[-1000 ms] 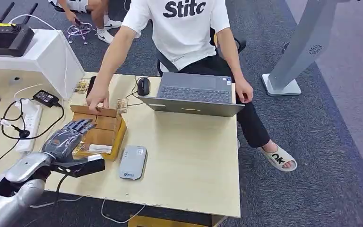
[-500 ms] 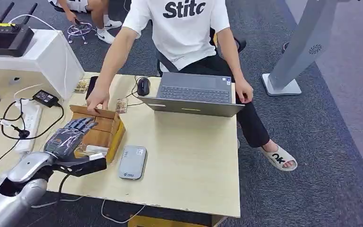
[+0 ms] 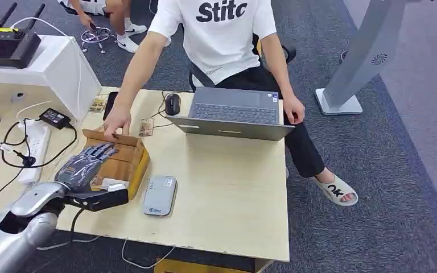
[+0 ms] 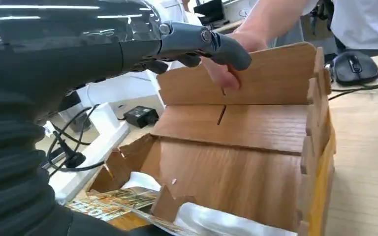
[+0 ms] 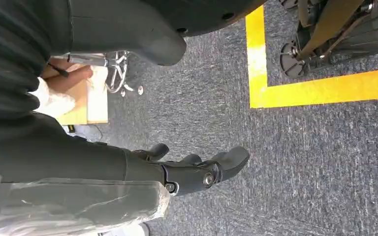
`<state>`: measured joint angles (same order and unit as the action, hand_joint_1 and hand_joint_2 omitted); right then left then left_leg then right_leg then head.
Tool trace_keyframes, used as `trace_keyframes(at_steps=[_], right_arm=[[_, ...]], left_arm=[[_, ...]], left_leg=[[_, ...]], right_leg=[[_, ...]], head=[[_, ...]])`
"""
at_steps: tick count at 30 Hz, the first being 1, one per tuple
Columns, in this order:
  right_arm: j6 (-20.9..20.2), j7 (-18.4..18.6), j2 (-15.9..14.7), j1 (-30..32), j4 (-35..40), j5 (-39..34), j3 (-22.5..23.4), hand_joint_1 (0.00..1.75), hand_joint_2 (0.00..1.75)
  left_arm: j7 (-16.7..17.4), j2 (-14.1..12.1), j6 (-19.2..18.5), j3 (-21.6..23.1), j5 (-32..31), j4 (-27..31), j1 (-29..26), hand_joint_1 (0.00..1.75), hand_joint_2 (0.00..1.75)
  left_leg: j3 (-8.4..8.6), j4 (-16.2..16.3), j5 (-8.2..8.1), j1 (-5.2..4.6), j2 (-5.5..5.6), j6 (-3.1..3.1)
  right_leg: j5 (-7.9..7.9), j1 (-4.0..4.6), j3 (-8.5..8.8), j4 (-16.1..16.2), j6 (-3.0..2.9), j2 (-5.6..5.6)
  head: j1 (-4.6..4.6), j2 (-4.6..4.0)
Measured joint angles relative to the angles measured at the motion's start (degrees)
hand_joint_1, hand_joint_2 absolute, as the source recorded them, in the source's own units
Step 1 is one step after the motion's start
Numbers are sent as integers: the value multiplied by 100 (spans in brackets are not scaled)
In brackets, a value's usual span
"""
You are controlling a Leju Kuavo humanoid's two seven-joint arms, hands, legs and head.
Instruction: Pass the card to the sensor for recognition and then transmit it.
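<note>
Head view: left robot hand (image 3: 85, 164), dark grey with fingers stretched flat and apart, holding nothing, hovers over the near end of the open brown wooden slotted box (image 3: 132, 161) on the pale wooden worktop (image 3: 227, 187). A crumpled white wrapper (image 3: 114, 183) lies in the box's near compartment, just beside the thumb; whether the thumb touches it cannot be told. Just beside the box lies the flat grey rounded card sensor (image 3: 159, 194), clear of the hand. At the box's far wall rests a seated person's hand (image 3: 116, 123); beyond it stand a grey open laptop (image 3: 233, 112) and a black computer mouse (image 3: 172, 103).

Left wrist view: same robot hand (image 4: 177, 44) close up, fingers extended above the box's (image 4: 241, 162) wooden partitions; the person's fingertips (image 4: 224, 76) press the far wall. The wrapper (image 4: 216, 223) appears as a white edge, cut off by the frame, beside printed cards (image 4: 113, 201) whose pictures are too small to read.

Right wrist view: right robot hand (image 5: 197, 169) hangs over grey carpet (image 5: 295, 162) crossed by yellow floor tape (image 5: 295, 83), fingers loosely extended and empty.
</note>
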<state>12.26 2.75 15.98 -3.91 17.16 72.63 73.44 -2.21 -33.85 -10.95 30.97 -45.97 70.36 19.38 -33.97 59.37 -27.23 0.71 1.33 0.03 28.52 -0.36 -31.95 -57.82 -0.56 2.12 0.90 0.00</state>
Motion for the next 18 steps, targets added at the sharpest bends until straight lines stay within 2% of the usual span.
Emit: trace_keyframes(at_steps=[6,12,15,17,18], right_arm=[[-35,0,0,-1,0,9,-15,0,175],[-66,4,-2,-1,0,24,-65,0,175],[-59,15,-2,0,0,39,-87,0,175],[-59,18,-2,-2,0,41,-94,0,175],[-59,17,-2,-1,0,42,-96,0,175]], left_arm=[[-37,-83,-205,39,225,-9,20,10,175],[-52,-177,-306,70,430,-13,36,19,175],[-63,-223,-339,81,514,-13,38,31,175],[-81,-256,-341,98,544,-13,38,47,175],[-81,-258,-341,105,564,-13,39,47,175]], left_leg=[[0,0,0,0,-1,0],[0,0,0,0,-1,0],[0,0,0,-1,-1,0],[0,0,0,0,-1,0],[0,0,0,0,-1,0]], right_leg=[[0,0,0,0,0,1],[0,0,0,0,0,1],[0,0,0,0,0,1],[0,0,0,0,0,1],[0,0,0,0,0,1]], head=[[2,0],[2,0],[2,0],[0,0],[2,0]])
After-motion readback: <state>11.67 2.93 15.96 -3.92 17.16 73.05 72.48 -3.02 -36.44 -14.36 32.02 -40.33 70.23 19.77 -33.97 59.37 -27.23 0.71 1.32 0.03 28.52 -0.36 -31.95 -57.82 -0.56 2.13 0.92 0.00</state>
